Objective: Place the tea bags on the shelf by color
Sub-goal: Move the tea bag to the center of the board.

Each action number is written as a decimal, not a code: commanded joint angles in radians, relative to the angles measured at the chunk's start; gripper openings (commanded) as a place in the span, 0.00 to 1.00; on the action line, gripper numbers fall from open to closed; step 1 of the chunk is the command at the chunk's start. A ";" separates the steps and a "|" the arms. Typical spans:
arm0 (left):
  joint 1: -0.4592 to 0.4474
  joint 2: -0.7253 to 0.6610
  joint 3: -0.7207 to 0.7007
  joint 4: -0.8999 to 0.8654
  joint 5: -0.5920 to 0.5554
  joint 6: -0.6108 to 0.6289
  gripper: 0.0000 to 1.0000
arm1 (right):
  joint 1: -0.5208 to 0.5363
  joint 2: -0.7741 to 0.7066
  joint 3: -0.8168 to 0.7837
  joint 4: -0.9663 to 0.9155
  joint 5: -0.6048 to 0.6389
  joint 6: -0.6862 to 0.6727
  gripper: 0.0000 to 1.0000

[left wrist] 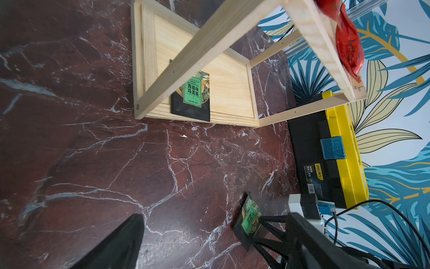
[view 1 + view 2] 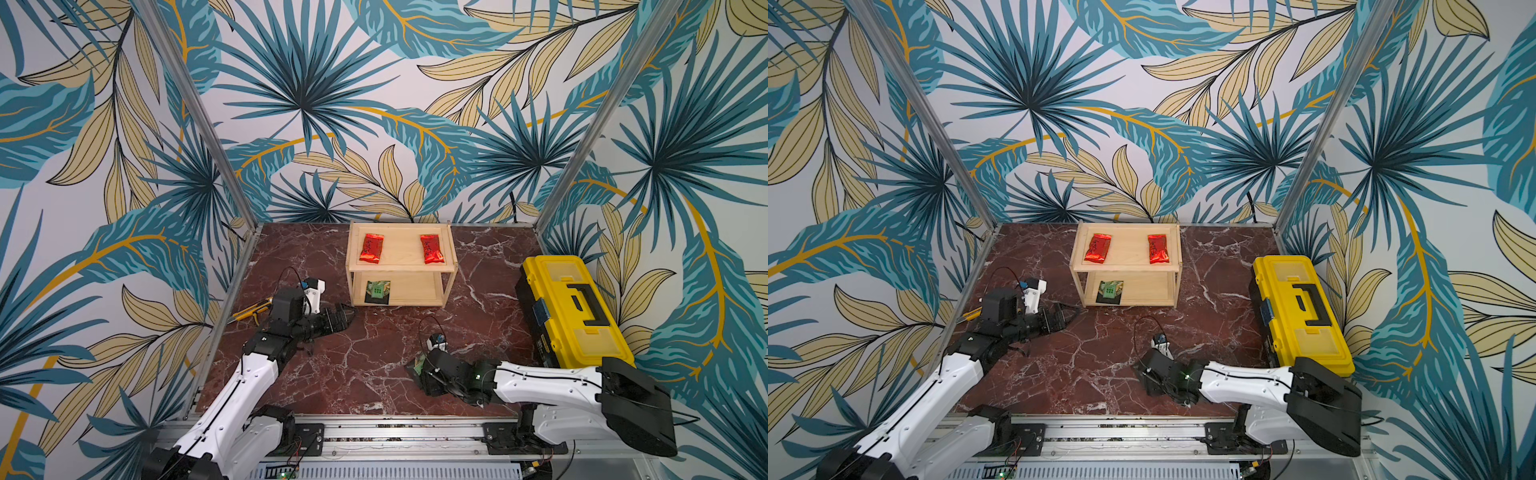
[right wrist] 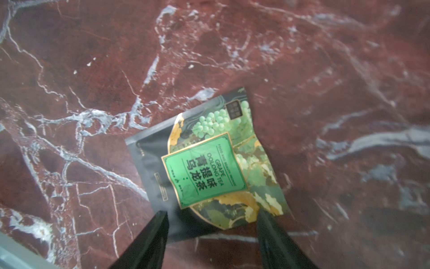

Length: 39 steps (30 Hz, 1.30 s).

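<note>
Pale wood at upper centre in both top views: shelf [image 2: 401, 253] on the marble table [image 2: 374, 357]. On its upper board, a red bag [image 2: 371, 248] at left and a second red bag [image 2: 432, 248] at right, well apart, shiny with dark print. At the lower board's front left, a green bag [image 2: 377, 291]. Left gripper [image 2: 344, 318] left of the shelf, jaws spread wide, nothing between them. Right gripper [image 2: 422, 371] at lower centre, pointed down over the loose bag [image 2: 415, 365], mostly hidden here.

Left wrist: green bag's label readable, its black end lapping the front rim. Loose bag at lower right, at the right gripper's tip.

Right wrist alone: loose bag full-face at lower centre, flat on the marble. Black-edged, with a green label, pale grapes, gold leaves, foil creased. Fingers [image 3: 149, 240] spread, tips at its near edge, bag lying unclamped.
</note>
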 commanded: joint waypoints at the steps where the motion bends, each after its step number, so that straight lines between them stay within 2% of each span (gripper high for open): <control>1: -0.002 0.005 0.013 0.001 -0.013 0.013 1.00 | -0.002 0.089 0.072 0.061 0.017 -0.134 0.64; 7: -0.003 0.024 -0.019 -0.013 0.014 -0.009 0.99 | -0.002 0.223 0.227 0.067 0.034 -0.324 0.64; 11: -0.019 0.044 -0.050 -0.036 0.023 -0.002 0.88 | -0.004 0.229 0.236 0.127 0.013 -0.376 0.64; 15: -0.151 0.104 -0.041 -0.064 -0.041 0.039 0.78 | -0.007 0.143 0.176 0.146 0.032 -0.279 0.62; 19: -0.296 0.204 -0.014 -0.052 -0.084 0.075 0.64 | -0.007 0.053 0.086 0.116 0.041 -0.078 0.54; 23: -0.399 0.330 0.032 0.000 -0.101 0.097 0.42 | -0.015 -0.055 -0.020 0.114 0.043 0.061 0.41; 26: -0.452 0.434 0.079 0.024 -0.117 0.115 0.34 | -0.035 -0.124 -0.088 0.134 0.040 0.110 0.38; 31: -0.485 0.559 0.129 0.099 -0.095 0.127 0.32 | -0.113 -0.132 -0.193 0.313 -0.070 0.143 0.38; 36: -0.490 0.618 0.154 0.111 -0.094 0.144 0.31 | -0.151 -0.073 -0.195 0.414 -0.139 0.126 0.37; 39: -0.489 0.643 0.171 0.088 -0.087 0.151 0.29 | -0.174 -0.035 -0.185 0.458 -0.177 0.106 0.31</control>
